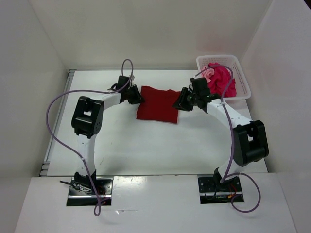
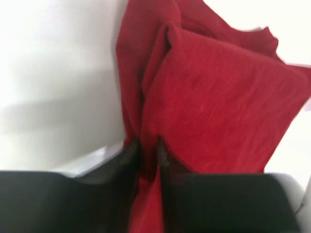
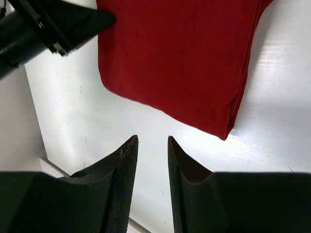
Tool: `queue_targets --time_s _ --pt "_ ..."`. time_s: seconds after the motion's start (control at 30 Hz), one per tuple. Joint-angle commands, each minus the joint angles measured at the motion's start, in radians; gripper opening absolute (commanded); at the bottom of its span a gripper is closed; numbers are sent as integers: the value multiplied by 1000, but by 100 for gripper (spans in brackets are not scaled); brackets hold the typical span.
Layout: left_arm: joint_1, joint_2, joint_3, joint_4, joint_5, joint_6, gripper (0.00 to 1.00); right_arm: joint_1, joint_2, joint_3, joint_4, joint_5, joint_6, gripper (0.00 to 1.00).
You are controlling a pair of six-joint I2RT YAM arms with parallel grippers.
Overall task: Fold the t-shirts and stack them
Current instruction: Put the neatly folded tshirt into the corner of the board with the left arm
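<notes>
Mid-fold: left end effector [image 2: 149,143] apparently pinches the dark red cloth t-shirt [image 1: 157,104], right end effector [image 3: 152,143] hangs narrowly parted and empty, so it likely needs to regrasp the shirt's edge next.

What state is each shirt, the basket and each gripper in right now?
dark red shirt: folded into a rectangle, lying on the table.
magenta shirt: crumpled, unfolded, in the basket.
light pink shirt: crumpled in the basket, partly hidden by the magenta shirt.
white basket: upright at the far right corner, holding two shirts.
left gripper: shut on the dark red shirt's edge.
right gripper: open, empty, just short of the dark red shirt.
</notes>
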Motion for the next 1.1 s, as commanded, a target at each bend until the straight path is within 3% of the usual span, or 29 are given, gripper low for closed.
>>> queue_targets --time_s 0.0,0.13,0.27,0.47,0.7,0.73,0.77,0.8,0.9,1.07 --pt "-23 54 70 -28 -2 17 19 -4 -31 -27 21 -22 5 37" --pt "21 65 99 -47 -60 -30 5 -4 -42 -37 21 -31 5 37" --pt "156 13 84 -67 -91 -30 1 -4 -51 -49 11 -31 5 37" --pt "435 -107 9 -67 -126 -43 1 -4 -51 -78 11 -51 5 37" --pt "635 -210 -74 -59 -203 -124 13 -4 -51 -78 20 -80 -4 37" --pt "644 -253 -123 -59 -227 -160 16 -4 -51 -78 20 -80 -13 37" --pt "644 -276 -158 -42 -244 -170 37 -4 -51 -78 20 -80 -13 37" --pt "644 -300 -194 9 -244 -170 51 -4 -51 -78 20 -90 -13 37" --pt "644 -368 -280 30 -254 -201 78 -4 -51 -78 20 -100 -13 41" --pt "644 -567 -425 41 -384 -245 92 -4 -42 -78 20 -100 -31 42"
